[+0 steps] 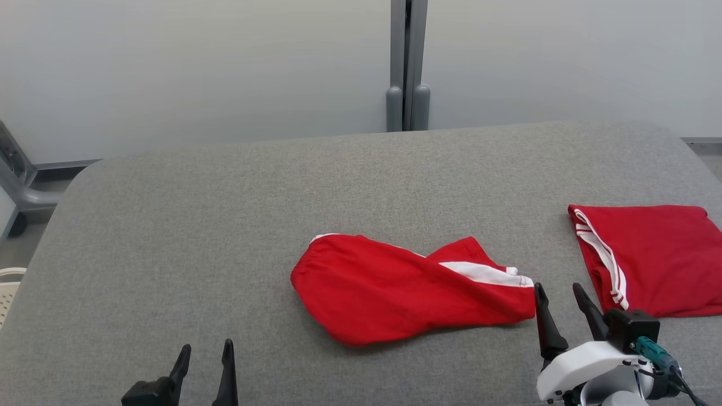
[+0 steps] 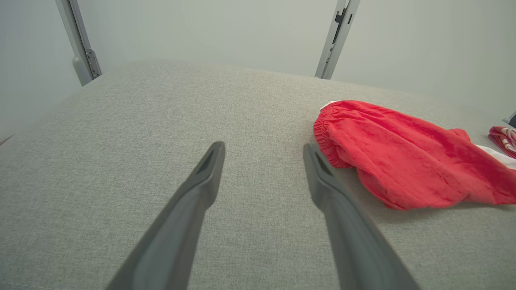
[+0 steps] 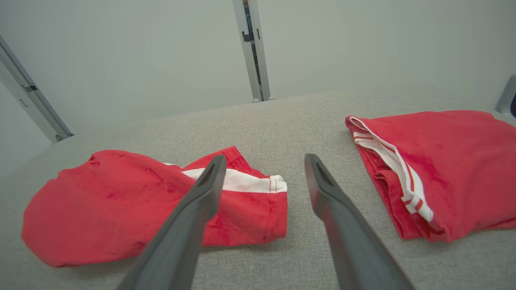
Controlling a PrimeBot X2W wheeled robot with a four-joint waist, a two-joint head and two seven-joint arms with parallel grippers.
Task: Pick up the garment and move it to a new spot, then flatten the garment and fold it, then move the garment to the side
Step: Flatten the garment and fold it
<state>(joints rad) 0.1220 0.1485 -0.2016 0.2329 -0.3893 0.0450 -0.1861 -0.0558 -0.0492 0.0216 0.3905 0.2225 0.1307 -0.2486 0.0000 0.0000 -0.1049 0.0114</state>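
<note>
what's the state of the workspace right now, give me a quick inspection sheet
surface: grey fabric table, no stains seen
job's things: crumpled red garment with a white stripe, mid-table, twisted, not flattened or folded
clutter: folded red garment with white stripes, lying flat at the table's right side, apart from the crumpled one
grippers: left gripper open over bare table, holding nothing; right gripper open beside the crumpled garment's right hem, holding nothing
cables: dark cable from a teal connector on the right wrist, clear of the cloth
surroundings: pale wall panels, grey post behind the table, white slotted object at the left edge
</note>
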